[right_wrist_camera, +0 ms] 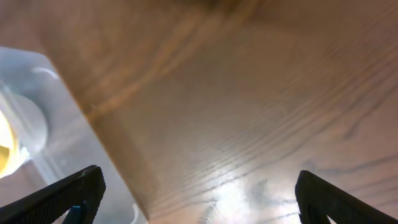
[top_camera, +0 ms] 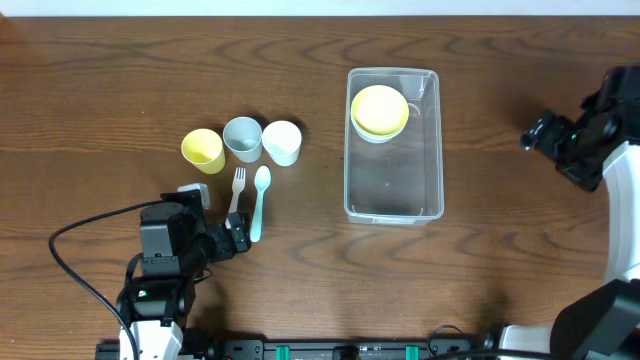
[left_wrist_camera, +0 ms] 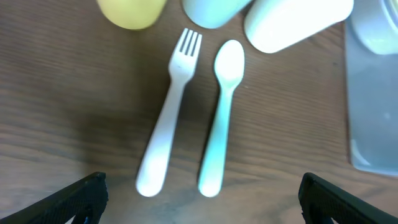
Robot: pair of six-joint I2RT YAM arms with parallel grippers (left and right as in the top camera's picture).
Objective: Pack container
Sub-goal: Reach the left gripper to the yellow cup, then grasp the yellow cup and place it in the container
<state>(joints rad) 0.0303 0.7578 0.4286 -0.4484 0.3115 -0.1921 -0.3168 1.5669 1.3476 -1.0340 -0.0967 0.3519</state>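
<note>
The clear rectangular container (top_camera: pixel 392 198) stands right of centre and holds stacked bowls, yellow on top (top_camera: pixel 379 110), at its far end. It also shows in the left wrist view (left_wrist_camera: pixel 373 93) and the right wrist view (right_wrist_camera: pixel 37 112). A white fork (top_camera: pixel 238 188) (left_wrist_camera: pixel 166 118) and a pale teal spoon (top_camera: pixel 259 202) (left_wrist_camera: pixel 221 112) lie side by side. Behind them stand a yellow cup (top_camera: pixel 203 150), a grey-blue cup (top_camera: pixel 242 139) and a white cup (top_camera: pixel 282 142). My left gripper (top_camera: pixel 240 237) (left_wrist_camera: pixel 202 199) is open and empty just short of the handles. My right gripper (top_camera: pixel 533 137) (right_wrist_camera: pixel 199 199) is open and empty right of the container.
The wooden table (top_camera: pixel 100 90) runs across the view. A black cable (top_camera: pixel 75 270) loops at the front left by the left arm base. The right arm's white link (top_camera: pixel 625 200) is at the right edge.
</note>
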